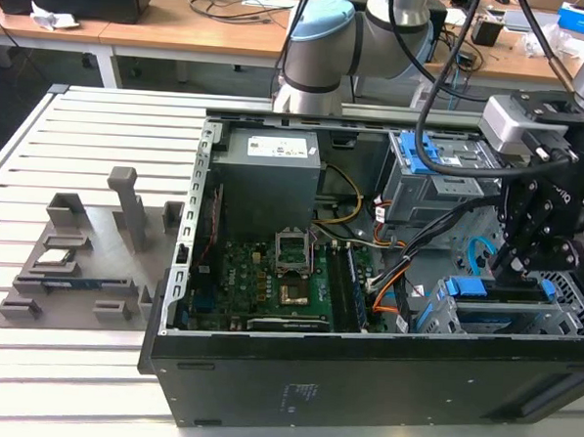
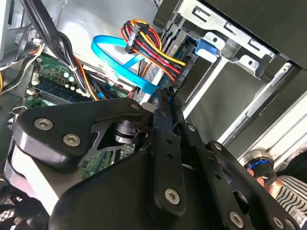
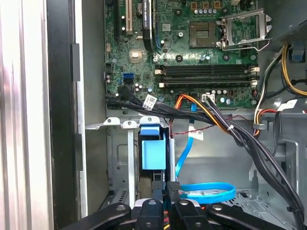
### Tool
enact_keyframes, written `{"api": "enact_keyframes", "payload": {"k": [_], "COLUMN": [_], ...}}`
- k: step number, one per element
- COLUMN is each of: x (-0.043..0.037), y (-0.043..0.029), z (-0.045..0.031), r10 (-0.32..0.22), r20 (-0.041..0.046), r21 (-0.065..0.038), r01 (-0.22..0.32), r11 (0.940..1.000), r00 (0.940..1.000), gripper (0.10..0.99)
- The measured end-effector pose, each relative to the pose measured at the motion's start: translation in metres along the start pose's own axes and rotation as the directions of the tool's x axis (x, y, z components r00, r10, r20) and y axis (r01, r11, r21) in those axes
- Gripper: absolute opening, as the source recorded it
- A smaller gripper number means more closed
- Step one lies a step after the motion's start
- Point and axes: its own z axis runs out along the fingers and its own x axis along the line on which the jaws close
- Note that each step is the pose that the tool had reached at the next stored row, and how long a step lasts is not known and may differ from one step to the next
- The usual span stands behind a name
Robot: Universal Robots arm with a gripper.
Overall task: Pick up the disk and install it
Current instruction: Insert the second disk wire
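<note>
1. Inside the open computer case (image 1: 264,374), at the exterior view's right, the gripper (image 1: 525,252) hangs over the grey drive cage (image 1: 507,313).
2. Gripper fingers (image 3: 173,191) pressed together, holding nothing.
3. Disk (image 3: 152,153), blue-framed, sits slotted in the cage beside the motherboard (image 3: 192,48).

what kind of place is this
Probably a robotics lab or test workshop: an open computer case lies on a slatted metal table, a robot arm reaches over it, and wooden desks strewn with cables stand behind.
</note>
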Motion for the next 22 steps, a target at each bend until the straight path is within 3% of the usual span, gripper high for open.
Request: {"api": "enact_keyframes", "payload": {"k": [16, 18, 19, 22], "x": [-0.0001, -0.0002, -0.0004, -0.0071], "y": [-0.0024, -0.0029, -0.0029, -0.0027], "z": [0.0082, 0.0083, 0.0058, -0.0089], "r10": [0.0, -0.001, -0.001, -0.001], "r20": [-0.0013, -0.001, -0.0013, -0.001], "r21": [0.0, 0.0, 0.0, 0.0], "r01": [0.0, 0.001, 0.001, 0.001], "r11": [1.0, 1.0, 1.0, 1.0], "r00": [1.0, 1.0, 1.0, 1.0], "gripper": [0.161, 0.227, 0.298, 0.298]}}
